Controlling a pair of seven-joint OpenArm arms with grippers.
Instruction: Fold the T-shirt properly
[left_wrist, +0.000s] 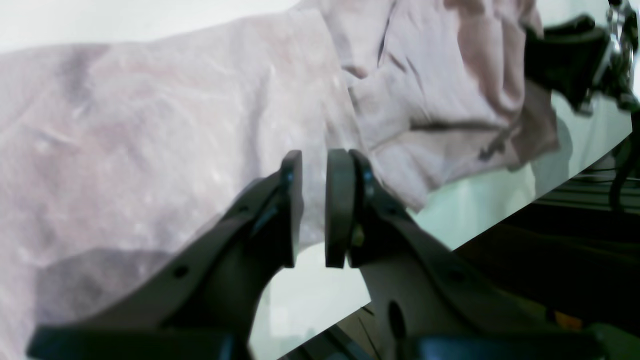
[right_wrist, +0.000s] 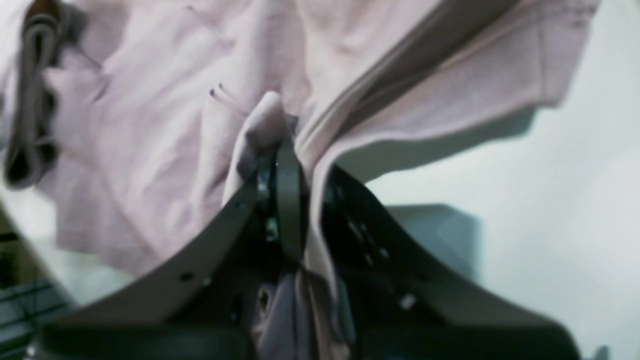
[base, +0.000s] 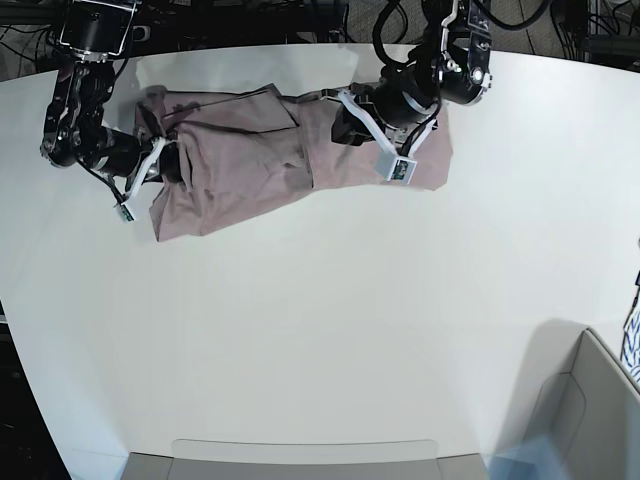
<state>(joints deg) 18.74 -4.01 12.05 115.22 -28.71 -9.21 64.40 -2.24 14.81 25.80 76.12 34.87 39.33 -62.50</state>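
T-shirt (base: 250, 155) lies rumpled, spread across upper part of white table (base: 330, 320), between both arms. Right gripper (right_wrist: 280, 150) at shirt's left end in base view, clenched on pinched fold of pink cloth. Left gripper (left_wrist: 314, 200) over shirt's right end, pads slightly parted, nothing between them, cloth just behind.

T-shirt (base: 260, 160) across table's (base: 330, 330) far side
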